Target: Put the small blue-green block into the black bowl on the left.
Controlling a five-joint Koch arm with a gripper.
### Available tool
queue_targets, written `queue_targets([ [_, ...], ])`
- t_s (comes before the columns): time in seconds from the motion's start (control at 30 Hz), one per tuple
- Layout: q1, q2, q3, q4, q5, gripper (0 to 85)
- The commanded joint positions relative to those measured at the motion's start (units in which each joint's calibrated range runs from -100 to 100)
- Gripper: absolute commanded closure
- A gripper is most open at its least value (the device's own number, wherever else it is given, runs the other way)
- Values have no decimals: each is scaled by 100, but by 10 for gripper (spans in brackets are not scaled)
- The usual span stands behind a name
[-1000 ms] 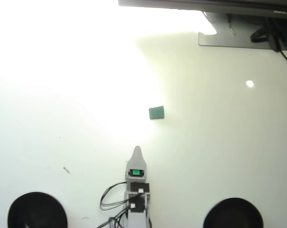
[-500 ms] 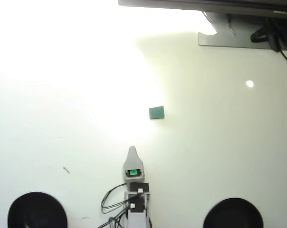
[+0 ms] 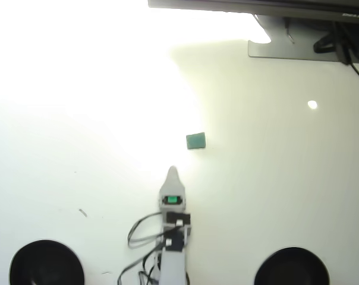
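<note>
In the overhead view, the block (image 3: 195, 141) is seen lying flat on the white table (image 3: 274, 190), near the middle and apart from everything else. The gripper (image 3: 172, 170) is pointed up the picture, its tip just below and left of the block, not touching; only one pale tip is shown, so its opening cannot be told, and nothing is seen held. The black bowl (image 3: 46, 263) is cut by the bottom edge at left, a second bowl (image 3: 292, 266) at right (alike). Cables (image 3: 141, 234) are looped beside the arm. A monitor stand (image 3: 286, 44) is set at the top right.
</note>
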Motion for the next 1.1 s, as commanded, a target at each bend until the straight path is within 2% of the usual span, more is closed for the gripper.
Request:
queue_targets([
  [0.0,-93,716,852,-123,24,354],
  [0.3,-293,3051,3283,-1607,-59,356],
  [0.73,-435,5429,5067,-2304,-317,365],
  [1.07,-484,6501,5954,-3180,-361,365],
])
